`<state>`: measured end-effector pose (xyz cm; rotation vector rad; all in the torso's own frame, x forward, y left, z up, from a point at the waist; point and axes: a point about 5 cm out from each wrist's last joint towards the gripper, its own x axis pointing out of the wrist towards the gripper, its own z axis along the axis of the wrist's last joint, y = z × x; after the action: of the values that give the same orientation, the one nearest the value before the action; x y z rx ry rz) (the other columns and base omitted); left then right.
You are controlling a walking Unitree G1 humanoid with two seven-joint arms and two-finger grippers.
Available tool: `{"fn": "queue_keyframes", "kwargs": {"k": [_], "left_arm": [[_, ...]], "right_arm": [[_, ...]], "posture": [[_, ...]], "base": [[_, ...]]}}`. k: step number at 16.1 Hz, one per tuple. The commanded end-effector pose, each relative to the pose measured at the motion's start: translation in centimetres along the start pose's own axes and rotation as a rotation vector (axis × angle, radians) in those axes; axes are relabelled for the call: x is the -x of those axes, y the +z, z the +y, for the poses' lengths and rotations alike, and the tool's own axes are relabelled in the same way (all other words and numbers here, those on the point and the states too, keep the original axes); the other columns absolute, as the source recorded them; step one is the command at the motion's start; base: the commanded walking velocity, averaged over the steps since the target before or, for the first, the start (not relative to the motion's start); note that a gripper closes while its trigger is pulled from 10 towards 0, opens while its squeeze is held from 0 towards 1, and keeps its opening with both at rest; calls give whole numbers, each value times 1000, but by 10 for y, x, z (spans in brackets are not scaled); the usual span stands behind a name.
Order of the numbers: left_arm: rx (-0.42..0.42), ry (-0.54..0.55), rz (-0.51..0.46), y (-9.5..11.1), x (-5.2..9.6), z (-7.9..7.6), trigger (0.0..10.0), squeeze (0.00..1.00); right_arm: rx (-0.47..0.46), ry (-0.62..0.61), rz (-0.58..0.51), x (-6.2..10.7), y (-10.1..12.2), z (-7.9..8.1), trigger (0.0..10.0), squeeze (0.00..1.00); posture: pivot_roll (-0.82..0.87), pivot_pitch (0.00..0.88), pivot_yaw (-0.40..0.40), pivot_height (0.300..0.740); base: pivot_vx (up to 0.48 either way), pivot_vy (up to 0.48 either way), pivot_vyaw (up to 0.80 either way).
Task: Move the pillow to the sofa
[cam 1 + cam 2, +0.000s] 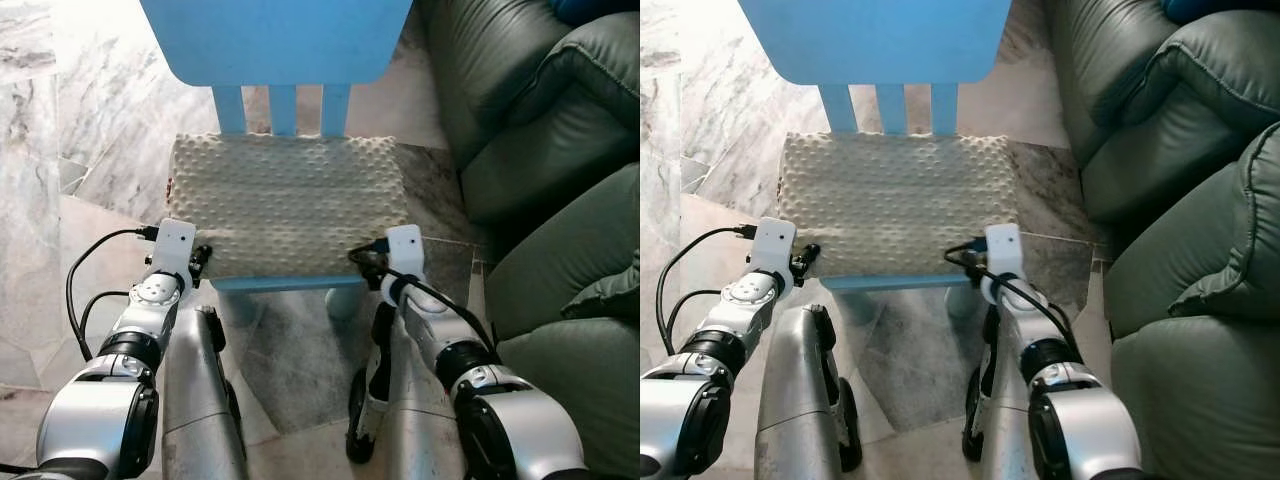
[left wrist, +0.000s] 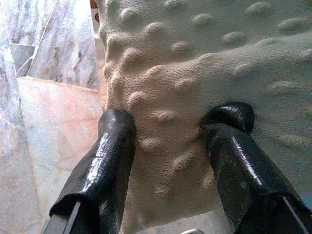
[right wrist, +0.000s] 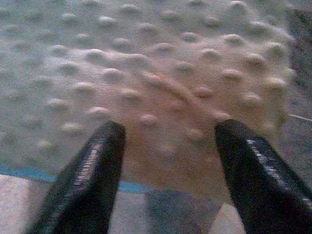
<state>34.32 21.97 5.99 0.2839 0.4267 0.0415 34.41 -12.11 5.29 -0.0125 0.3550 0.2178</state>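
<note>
Pillow: the cream, bumpy pillow (image 1: 285, 205) lies flat across the seat of a blue chair (image 1: 275, 40), covering nearly all of it; only a thin blue strip of the seat's front edge peeks out below it.
Left gripper: the left gripper (image 2: 168, 124) is at the pillow's near left corner, its two black fingers (image 2: 105, 161) spread apart with the fabric pushed up between them; both tips press into the bumpy cover, but it is open and does not grip the corner yet.
Right gripper: the right gripper (image 3: 168, 141) sits at the pillow's near right edge, fingers (image 3: 92, 170) wide apart and just short of the fabric; whether the tips touch the pillow cannot be told from the blurred wrist picture. It grips nothing.
Pillow relative to grippers: it stretches between the two, straight ahead of both, its far edge against the chair's back slats.
Arms: both silver forearms reach forward from below, white wrist housings flanking the pillow's front corners, black cables looping off each.
Sofa: a dark green leather sofa (image 1: 540, 150) stands to the right of the right gripper, close beside the chair.
Floor: pale marble tiles (image 1: 100, 110) lie beyond and to the left of the left gripper.
</note>
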Motion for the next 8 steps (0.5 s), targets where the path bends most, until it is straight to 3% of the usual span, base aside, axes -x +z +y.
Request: {"fn": "queue_keyframes", "kwargs": {"k": [1, 4, 6, 8], "left_arm": [[-8, 1, 40, -13, 2, 0, 10000, 0], [-35, 53, 41, -13, 2, 7, 10000, 0], [-6, 88, 49, -16, 4, 13, 10000, 0], [16, 83, 42, -18, 4, 13, 10000, 0]], "right_arm": [[2, -13, 19, 2, -8, -1, 10000, 1000], [31, -66, 2, 2, -9, -3, 10000, 1000], [79, -103, -4, 2, -8, -1, 10000, 1000], [38, -128, 19, 0, -8, -1, 10000, 1000]], "posture": [[52, 376, -67, 519], [95, 389, -66, 519], [116, 389, -69, 519], [127, 392, -72, 519]], "base": [[0, 0, 0], [0, 0, 0], [0, 0, 0], [0, 0, 0]]}}
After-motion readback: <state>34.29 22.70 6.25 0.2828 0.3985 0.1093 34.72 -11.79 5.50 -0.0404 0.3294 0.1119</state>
